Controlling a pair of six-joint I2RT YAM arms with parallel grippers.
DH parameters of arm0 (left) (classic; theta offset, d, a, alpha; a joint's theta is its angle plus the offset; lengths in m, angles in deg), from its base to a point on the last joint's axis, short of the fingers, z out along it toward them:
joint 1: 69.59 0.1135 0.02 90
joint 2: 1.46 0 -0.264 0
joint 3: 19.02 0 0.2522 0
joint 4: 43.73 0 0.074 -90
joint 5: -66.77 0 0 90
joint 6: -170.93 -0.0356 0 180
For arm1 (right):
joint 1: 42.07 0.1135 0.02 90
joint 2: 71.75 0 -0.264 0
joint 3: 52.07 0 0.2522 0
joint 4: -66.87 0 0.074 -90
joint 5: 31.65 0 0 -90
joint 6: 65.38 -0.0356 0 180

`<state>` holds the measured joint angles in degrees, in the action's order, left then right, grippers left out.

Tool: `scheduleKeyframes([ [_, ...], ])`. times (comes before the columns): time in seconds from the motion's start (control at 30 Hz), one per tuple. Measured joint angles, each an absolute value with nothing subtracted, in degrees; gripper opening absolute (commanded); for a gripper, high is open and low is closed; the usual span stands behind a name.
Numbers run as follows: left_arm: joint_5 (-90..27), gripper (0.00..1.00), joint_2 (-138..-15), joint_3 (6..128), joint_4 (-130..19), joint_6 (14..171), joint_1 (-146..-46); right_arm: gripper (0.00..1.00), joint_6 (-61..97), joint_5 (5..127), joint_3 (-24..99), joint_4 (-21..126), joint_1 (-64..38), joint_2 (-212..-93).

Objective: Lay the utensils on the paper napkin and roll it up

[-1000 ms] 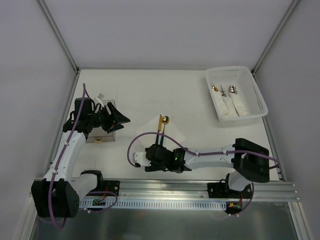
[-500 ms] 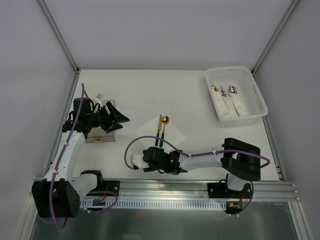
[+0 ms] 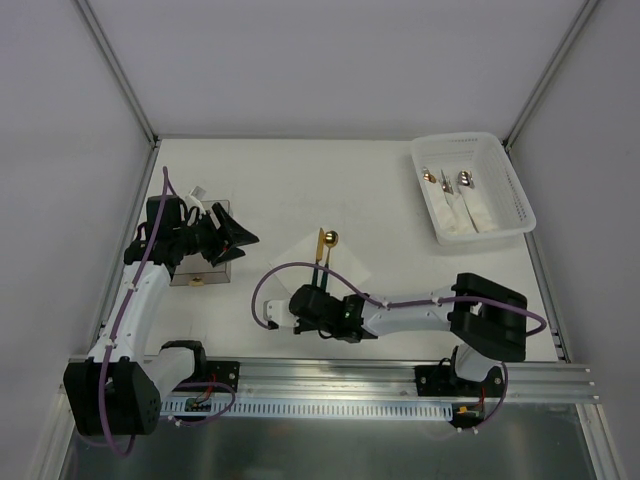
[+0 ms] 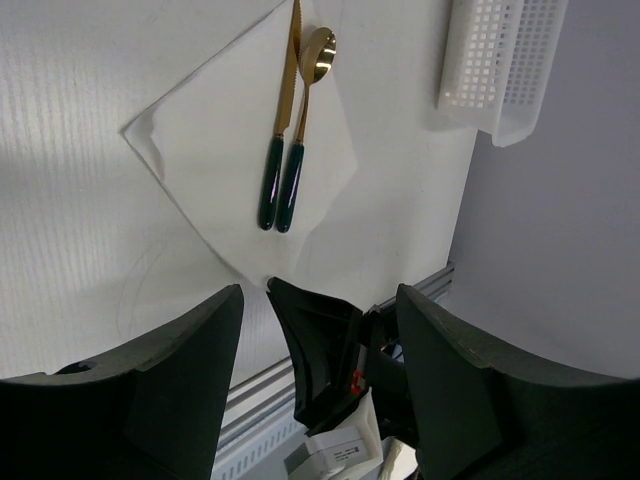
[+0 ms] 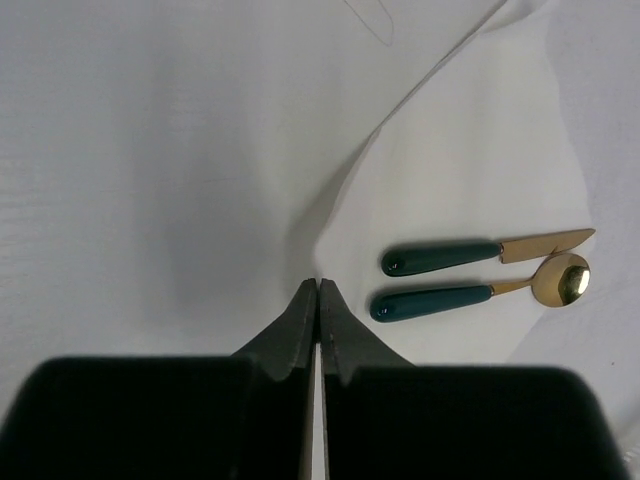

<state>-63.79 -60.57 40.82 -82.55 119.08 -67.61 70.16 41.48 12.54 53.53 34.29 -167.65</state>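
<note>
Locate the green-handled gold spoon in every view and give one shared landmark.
Top external: spoon at centre, on the paper napkin, bowl uppermost.
Left wrist: spoon upper middle, bowl at top.
Right wrist: spoon lower right, bowl pointing right.
Shared landmark: the matching knife lying alongside it.

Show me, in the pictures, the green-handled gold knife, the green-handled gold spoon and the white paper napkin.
The green-handled gold knife [image 4: 271, 185]: left wrist view, on its green handle.
The green-handled gold spoon [image 4: 320, 52]: left wrist view, on its shiny bowl.
The white paper napkin [image 4: 210, 140]: left wrist view, on bare paper left of the knife.
</note>
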Motion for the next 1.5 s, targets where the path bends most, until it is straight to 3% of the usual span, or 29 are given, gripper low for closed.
scheduleKeyframes([
  [0.73,-63.70,0.64,-60.25,40.23,-82.35,115.73,-67.61,0.00,68.32,68.00,19.71,42.27,14.81,-163.84],
  [1.1,-63.04,0.62,-60.29,38.66,-82.16,113.92,-67.81,0.00,66.46,83.49,26.04,35.96,6.86,-169.83],
  [1.23,-60.01,0.62,-61.34,38.33,-82.09,113.90,-72.55,0.00,65.74,87.86,28.16,34.58,4.32,-172.70],
  [1.37,-55.52,0.56,-64.92,38.42,-81.68,113.79,-81.23,0.00,65.41,91.45,29.34,33.90,2.14,-174.51],
  [1.5,-52.46,0.45,-69.43,38.42,-80.30,113.77,-86.23,0.00,65.33,93.98,30.57,32.74,0.65,-175.93],
])
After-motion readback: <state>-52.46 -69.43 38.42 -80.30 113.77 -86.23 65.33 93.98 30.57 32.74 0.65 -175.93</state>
